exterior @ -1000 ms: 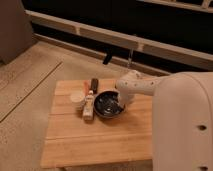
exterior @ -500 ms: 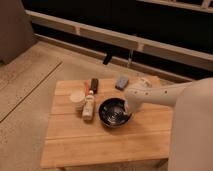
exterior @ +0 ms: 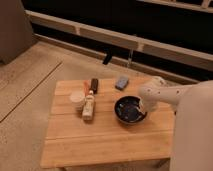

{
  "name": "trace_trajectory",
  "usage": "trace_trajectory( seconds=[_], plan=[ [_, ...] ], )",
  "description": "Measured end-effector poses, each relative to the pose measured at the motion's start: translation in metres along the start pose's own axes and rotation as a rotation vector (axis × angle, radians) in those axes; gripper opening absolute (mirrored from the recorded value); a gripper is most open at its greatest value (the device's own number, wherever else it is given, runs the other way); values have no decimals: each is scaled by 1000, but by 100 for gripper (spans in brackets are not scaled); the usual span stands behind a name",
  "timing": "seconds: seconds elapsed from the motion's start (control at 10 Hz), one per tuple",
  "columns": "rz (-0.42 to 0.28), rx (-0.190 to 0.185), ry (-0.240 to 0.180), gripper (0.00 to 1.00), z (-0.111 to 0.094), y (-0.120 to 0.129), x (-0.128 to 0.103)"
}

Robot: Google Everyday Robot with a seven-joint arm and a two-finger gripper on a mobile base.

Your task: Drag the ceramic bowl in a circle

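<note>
Arm swung right; closed gripper (exterior: pixel 141 106) in 1 ceramic bowl (exterior: pixel 129 110), beside 1 cup (exterior: pixel 77 98).

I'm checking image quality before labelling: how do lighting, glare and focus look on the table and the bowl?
Camera view: soft and blurry overall, edges smeared. The wooden table is warmly and evenly lit, while the background above is dark. The ceramic bowl shows pale glints inside its dark glaze. The gripper reaches into the bowl at its right rim, where the blur merges it with the glints.
</note>
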Motion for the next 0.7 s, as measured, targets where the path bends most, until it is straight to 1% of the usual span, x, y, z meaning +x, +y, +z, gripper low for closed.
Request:
trace_trajectory(
  seconds=[0.2,0.3,0.4,0.6,0.7],
  plan=[
    [-1,19,1,0,1,5,-20],
    [-15,25,-3,0,1,15,-31],
    [-34,28,-4,0,1,27,-38],
    [-76,19,-4,0,1,55,-43],
    [-103,-4,2,0,-1,75,-40]
  ],
)
